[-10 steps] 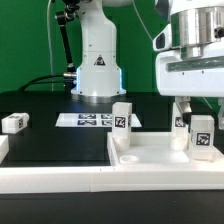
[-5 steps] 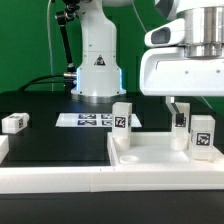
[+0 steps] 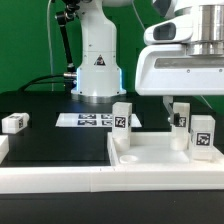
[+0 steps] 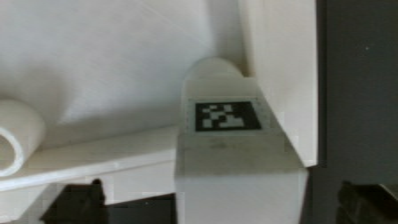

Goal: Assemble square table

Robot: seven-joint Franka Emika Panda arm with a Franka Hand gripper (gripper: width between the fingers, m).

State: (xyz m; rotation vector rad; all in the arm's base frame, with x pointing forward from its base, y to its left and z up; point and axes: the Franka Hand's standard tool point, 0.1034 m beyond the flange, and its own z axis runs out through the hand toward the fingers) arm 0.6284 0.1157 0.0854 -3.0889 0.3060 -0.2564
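Note:
The square tabletop (image 3: 150,160) is a white slab with a raised rim, lying at the front right. Three white tagged legs stand on it: one (image 3: 122,117) at its far left corner, one (image 3: 201,136) at the right, and one (image 3: 181,115) behind that. My gripper (image 3: 179,120) hangs over the leg at the right with a finger on either side. In the wrist view the leg (image 4: 231,120) rises between my dark fingertips (image 4: 71,200), with gaps on both sides, above the tabletop (image 4: 107,70). My gripper (image 4: 217,205) is open.
A fourth leg (image 3: 14,122) lies loose on the black table at the exterior view's left. The marker board (image 3: 85,120) lies before the robot base (image 3: 97,70). A long white rail (image 3: 50,175) runs along the front. A rounded white part (image 4: 15,130) shows beside the leg.
My gripper has turned in place. The leg between its fingers now shows plainly; the other legs and the tabletop have not moved.

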